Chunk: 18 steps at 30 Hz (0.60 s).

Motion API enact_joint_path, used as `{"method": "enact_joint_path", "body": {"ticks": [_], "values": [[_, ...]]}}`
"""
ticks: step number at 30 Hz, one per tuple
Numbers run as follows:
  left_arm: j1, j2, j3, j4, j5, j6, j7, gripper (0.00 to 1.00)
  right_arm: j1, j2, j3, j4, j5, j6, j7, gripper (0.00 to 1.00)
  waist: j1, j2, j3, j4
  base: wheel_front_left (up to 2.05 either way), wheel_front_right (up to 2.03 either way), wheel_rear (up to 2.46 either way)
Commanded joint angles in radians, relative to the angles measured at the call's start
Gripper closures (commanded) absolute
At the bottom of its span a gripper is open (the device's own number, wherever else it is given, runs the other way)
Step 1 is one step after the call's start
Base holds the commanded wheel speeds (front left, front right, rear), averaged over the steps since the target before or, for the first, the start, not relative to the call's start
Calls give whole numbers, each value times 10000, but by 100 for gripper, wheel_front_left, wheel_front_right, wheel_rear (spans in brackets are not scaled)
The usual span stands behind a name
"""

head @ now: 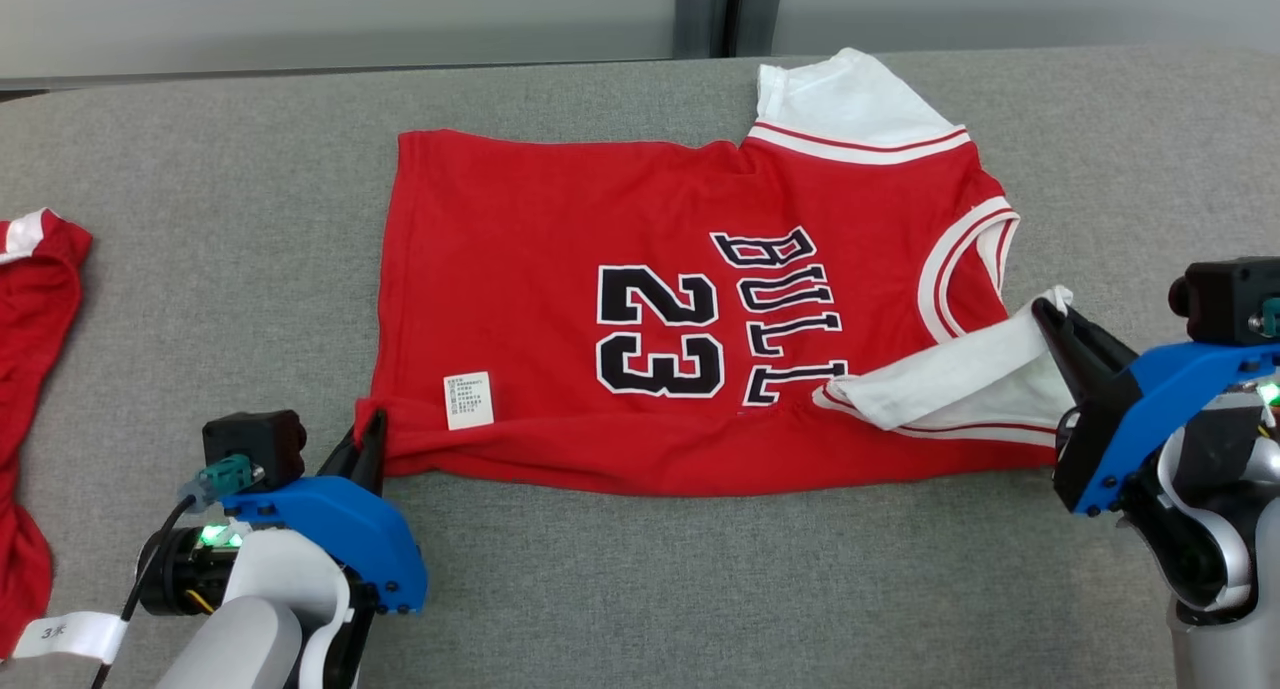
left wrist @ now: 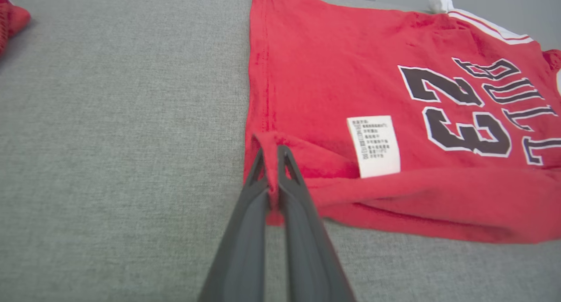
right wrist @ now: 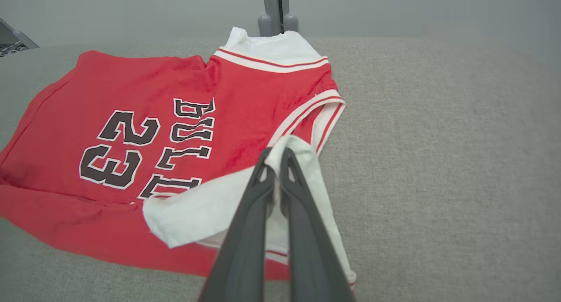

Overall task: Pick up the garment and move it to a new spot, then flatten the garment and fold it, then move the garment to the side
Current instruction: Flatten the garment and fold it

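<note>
The garment (head: 560,239) is a red jersey with white sleeves and black "23" lettering, spread on the grey table (head: 700,589), neck to the right. Its near edge is rolled over, showing a white label (head: 469,400). My left gripper (head: 372,431) is shut on the garment's near left hem corner, seen pinched between the dark fingers in the left wrist view (left wrist: 272,155). My right gripper (head: 1050,314) is shut on the near white sleeve (head: 960,374), lifting its tip off the cloth; the right wrist view shows the white fabric (right wrist: 210,214) squeezed between the fingers (right wrist: 275,159).
Another red garment (head: 30,369) with white trim lies at the table's left edge, with a white tag near my left arm. A grey wall with a dark post (head: 710,9) runs behind the table. Bare grey cloth lies in front of and to the right of the jersey.
</note>
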<state>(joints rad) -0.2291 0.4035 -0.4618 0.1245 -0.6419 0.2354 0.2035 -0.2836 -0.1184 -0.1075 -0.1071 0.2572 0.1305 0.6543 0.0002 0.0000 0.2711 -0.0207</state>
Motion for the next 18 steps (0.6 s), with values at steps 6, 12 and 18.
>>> {"method": "enact_joint_path", "body": {"ticks": [6,12,18], "values": [[-634,-204,16,596,-35,0,17,100,-643,-220,107,577,-10,5,-927,100,-2,0,138,-24,0,0,0],[-1000,-315,36,935,-36,4,-49,100,-856,-291,189,1090,4,5,-1517,100,-2,0,216,-47,0,0,0],[-1123,-405,5,1222,-50,76,-67,0,-1083,-365,530,1484,149,5,-2266,0,-2,0,228,-60,0,0,0]]}}
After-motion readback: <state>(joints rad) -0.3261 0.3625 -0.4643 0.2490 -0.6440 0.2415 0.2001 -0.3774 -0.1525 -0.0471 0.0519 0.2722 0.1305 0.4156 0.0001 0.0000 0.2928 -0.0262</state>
